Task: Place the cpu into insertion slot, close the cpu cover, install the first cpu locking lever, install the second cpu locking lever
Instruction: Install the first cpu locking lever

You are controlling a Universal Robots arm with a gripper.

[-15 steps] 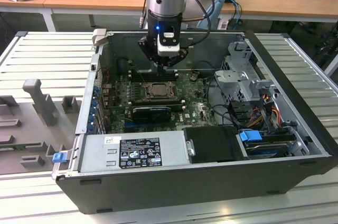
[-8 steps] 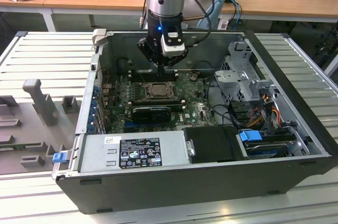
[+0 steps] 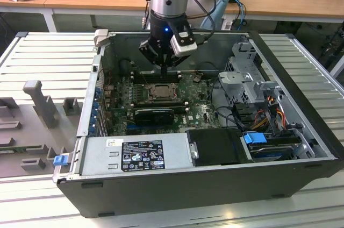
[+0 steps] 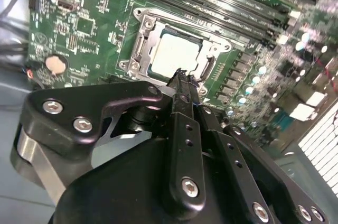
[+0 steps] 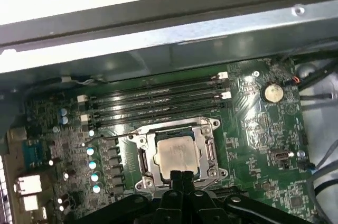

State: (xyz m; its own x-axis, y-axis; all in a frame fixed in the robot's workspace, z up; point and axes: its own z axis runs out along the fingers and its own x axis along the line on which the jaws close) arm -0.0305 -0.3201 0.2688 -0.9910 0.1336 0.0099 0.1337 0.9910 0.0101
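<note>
Cpu (image 4: 177, 55) seated in insertion slot (image 3: 147, 90), centre of exterior view; cpu cover (image 4: 138, 49) lies down over it. Gripper (image 4: 182, 76) clenched, empty, tip above slot, clear of locking lever (image 4: 210, 70). Best, I judge: press lever slowly, stay off chip.

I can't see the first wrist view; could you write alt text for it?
A pale square cpu lies framed by the silver cpu cover on a green circuit board. The black gripper, shut, is above one edge of the cover.

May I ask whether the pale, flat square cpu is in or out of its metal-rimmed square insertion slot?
In: in both wrist views the cpu lies flat inside the insertion slot, silver metal framing its visible edges.
</note>
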